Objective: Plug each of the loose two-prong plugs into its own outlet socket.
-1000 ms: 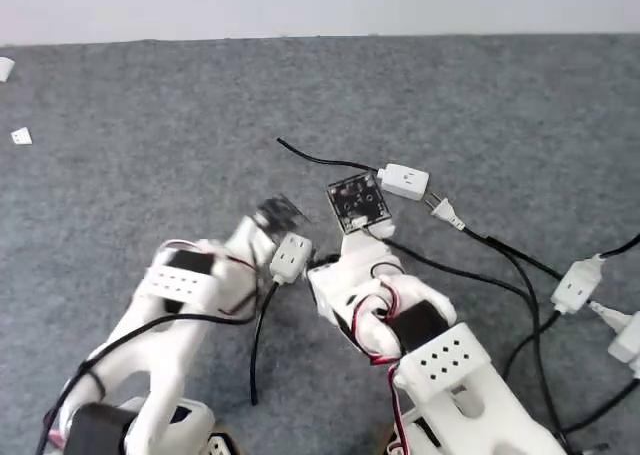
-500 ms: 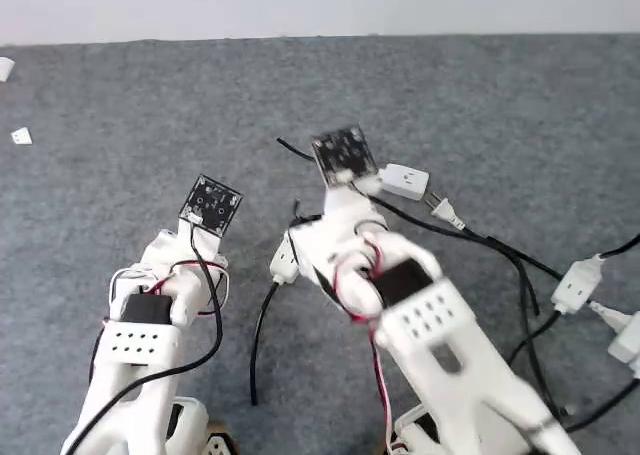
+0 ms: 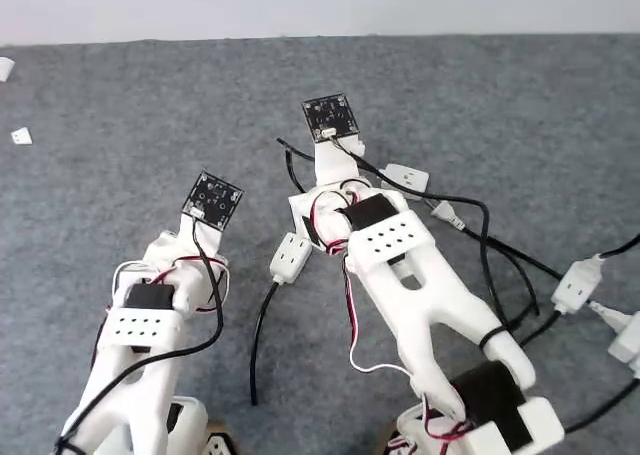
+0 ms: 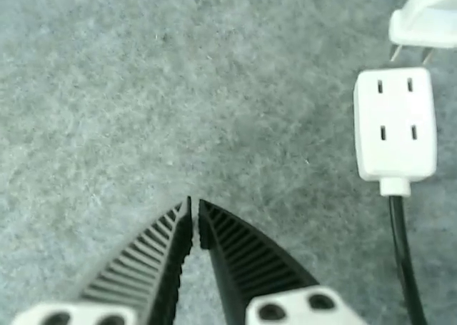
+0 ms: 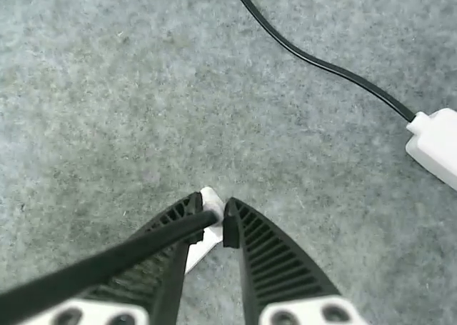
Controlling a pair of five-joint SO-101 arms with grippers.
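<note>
A white outlet socket (image 3: pixel 291 257) on a black cord lies on the grey carpet between my two arms. In the left wrist view this socket (image 4: pixel 395 125) has a white two-prong plug (image 4: pixel 421 18) just off its end, prongs pointing at it and not inserted. My left gripper (image 4: pixel 194 205) is shut with nothing in it, a short way from the socket. My right gripper (image 5: pixel 214 214) is shut on a white plug (image 5: pixel 203 241) whose black cord runs back along one finger. A second socket (image 3: pixel 405 179) and a loose plug (image 3: pixel 447 213) lie beyond the right arm.
Black cords (image 3: pixel 500 265) loop across the carpet to the right of the right arm. Two more white plug or socket pieces (image 3: pixel 576 285) lie near the right edge. Small white scraps (image 3: pixel 21 135) sit at the far left. Open carpet stretches toward the back wall.
My left arm has drawn back from the socket and now points straight ahead. My right arm has stretched forward and to the left, over the spot next to the socket.
</note>
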